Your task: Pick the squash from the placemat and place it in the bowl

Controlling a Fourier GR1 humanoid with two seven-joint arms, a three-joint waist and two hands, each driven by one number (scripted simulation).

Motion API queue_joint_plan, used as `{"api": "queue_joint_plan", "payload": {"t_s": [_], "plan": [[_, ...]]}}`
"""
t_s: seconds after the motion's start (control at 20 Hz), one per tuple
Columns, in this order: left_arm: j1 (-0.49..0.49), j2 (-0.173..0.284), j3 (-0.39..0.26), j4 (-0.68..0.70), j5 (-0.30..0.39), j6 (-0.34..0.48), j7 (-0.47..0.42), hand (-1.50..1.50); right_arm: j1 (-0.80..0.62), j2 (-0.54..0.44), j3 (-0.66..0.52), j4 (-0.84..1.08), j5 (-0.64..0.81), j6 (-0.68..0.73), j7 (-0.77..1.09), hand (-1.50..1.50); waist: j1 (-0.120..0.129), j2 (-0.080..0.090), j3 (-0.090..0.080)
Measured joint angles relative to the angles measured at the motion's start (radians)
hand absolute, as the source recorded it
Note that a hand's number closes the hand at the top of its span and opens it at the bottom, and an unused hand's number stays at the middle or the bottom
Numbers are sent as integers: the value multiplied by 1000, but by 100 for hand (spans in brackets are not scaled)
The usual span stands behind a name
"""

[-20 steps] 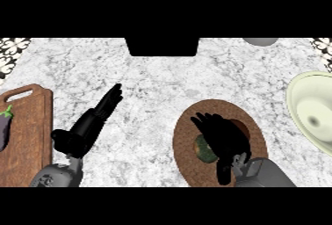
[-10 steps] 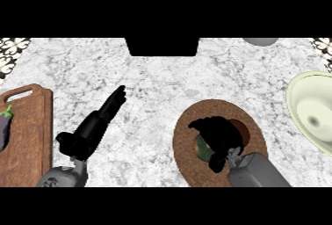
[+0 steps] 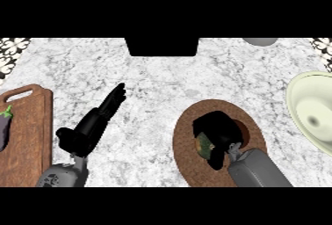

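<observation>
Item, my right hand (image 3: 217, 132): black, curled down over the dark green squash (image 3: 203, 145), fingers and thumb wrapped round it. The hand covers nearly all of the squash; only a narrow green-and-tan strip shows at the left of my palm and a reddish-brown part at the right of my hand. From these I cannot tell the squash's long axis or which way it points.

Item, the oval brown placemat (image 3: 188, 167): lies directly under my right hand, with the squash on or just above it; I cannot tell whether they touch. My grey right forearm hides the placemat's lower right part.

Item, the pale cream round bowl (image 3: 311, 114): well to the right of my right hand, apart from the placemat, cut off by the view's right edge.

Item, my left hand (image 3: 97, 118): well to the left of my right hand, fingers straight and together, pointing up and right over the grey-white marble counter (image 3: 162, 79), holding nothing.

Item, the brown wooden cutting board (image 3: 29, 132): left of my left hand, cut off at the view's left edge. A dark purple eggplant (image 3: 4, 129) lies on it, only partly in view.

Item, a grey round object (image 3: 261, 41): far above my right hand at the counter's upper edge, mostly cut off; kind unclear.
</observation>
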Motion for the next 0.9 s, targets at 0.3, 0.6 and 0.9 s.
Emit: {"api": "queue_joint_plan", "payload": {"t_s": [0.3,0.6,0.9], "plan": [[10,-8,-5,4,-25,9,-10,0,68,-5,-117,-45,9,-8,156,150,-10,-2,0],[16,-9,5,-12,-20,0,-1,0,115,-37,-180,-137,71,-32,277,150,-8,-2,0],[20,-9,7,-21,-25,-4,-2,0,96,-49,-211,-288,173,-114,384,150,-10,-3,0]]}}
